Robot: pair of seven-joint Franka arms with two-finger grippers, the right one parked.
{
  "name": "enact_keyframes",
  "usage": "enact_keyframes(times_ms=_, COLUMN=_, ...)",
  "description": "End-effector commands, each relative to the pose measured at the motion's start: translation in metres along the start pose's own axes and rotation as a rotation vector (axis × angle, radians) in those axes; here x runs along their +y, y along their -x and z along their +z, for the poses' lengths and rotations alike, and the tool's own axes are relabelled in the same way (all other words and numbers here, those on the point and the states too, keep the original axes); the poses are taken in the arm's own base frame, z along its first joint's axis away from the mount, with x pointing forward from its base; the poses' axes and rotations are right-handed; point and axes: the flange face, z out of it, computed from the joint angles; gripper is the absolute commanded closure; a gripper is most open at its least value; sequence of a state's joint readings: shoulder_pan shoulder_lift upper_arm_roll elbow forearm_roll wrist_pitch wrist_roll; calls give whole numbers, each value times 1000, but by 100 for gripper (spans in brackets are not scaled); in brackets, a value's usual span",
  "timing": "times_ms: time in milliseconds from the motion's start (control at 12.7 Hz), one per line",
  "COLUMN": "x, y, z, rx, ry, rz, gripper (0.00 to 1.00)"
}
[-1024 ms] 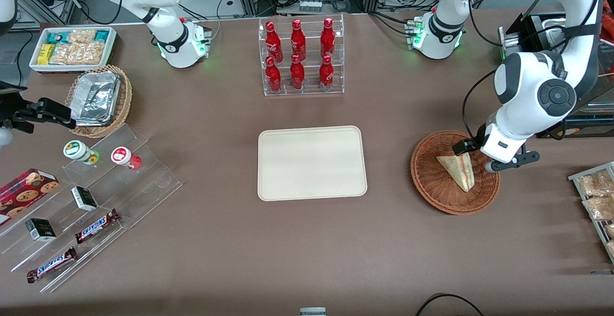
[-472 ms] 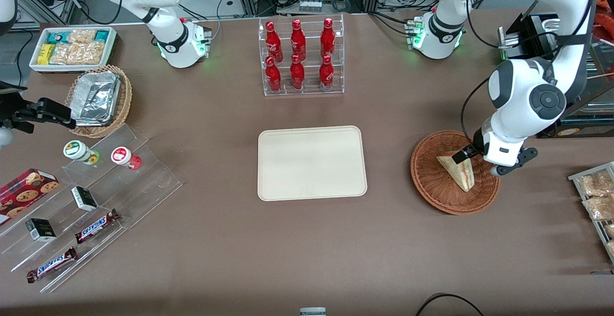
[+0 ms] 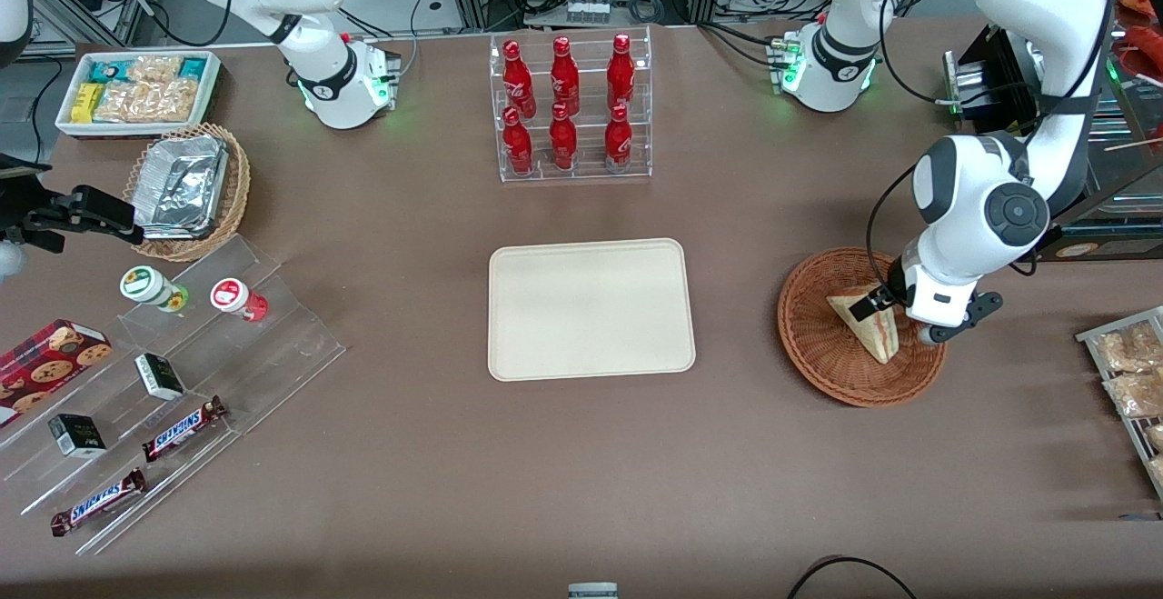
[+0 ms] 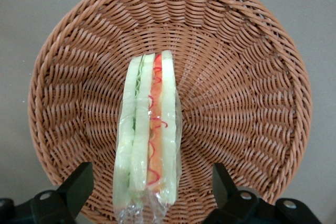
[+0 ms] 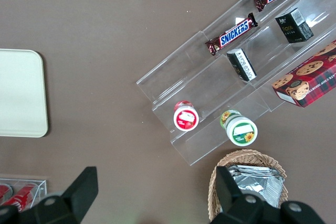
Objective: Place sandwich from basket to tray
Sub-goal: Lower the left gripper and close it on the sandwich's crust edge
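We see the brown tabletop [image 3: 436, 454] spread across the whole scene, with the cream tray [image 3: 591, 308] lying flat near its centre, bare of food. Toward the working arm's end, at about three o'clock from the tray and well apart from it, sits the round reddish-brown basket [image 3: 818, 344]. At twelve o'clock from the tray stands a clear rack of red bottles [image 3: 568, 108]. Toward the parked arm's end we find clear acrylic steps [image 3: 182, 381] carrying candy bars, small boxes and two capped jars.

Inside the basket the sandwich [image 3: 870, 326] stands on edge, wrapped in clear film, its cut face of pale bread, green and red-orange filling turned up toward the wrist camera [image 4: 149, 135].

The gripper [image 4: 149, 192] hangs low over the basket at the sandwich's wide end, its jaws spread apart with one finger [image 4: 79, 184] on each flank of the wedge. In the wrist view both fingers stand clear of the bread, so we judge it released, holding nothing.
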State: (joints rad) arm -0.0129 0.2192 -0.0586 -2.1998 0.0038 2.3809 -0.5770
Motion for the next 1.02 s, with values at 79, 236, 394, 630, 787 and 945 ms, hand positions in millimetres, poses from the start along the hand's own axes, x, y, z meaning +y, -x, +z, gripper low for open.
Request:
enact_keyframes(times_ms=79, x=-2, y=1, z=19, rx=6, ry=10, rz=-21, gripper=0)
enact_keyframes(times_ms=236, x=-4, y=3, z=23, rx=-1, ry=5, rz=-30, gripper=32)
enact_keyframes(times_ms=394, x=-5, y=5, z=21, rx=-6, ry=1, rz=-42, gripper=88)
enact_keyframes(times_ms=630, x=-4, y=6, z=0, rx=-15, ry=-11, rz=-28, gripper=100)
enact_keyframes(times_ms=787, x=3, y=4, z=-21, rx=-18, ry=-23, rz=-3, gripper=100)
enact_keyframes(times_ms=945, x=22, y=3, z=-45, rx=-45, ry=-43, rz=56, gripper=100)
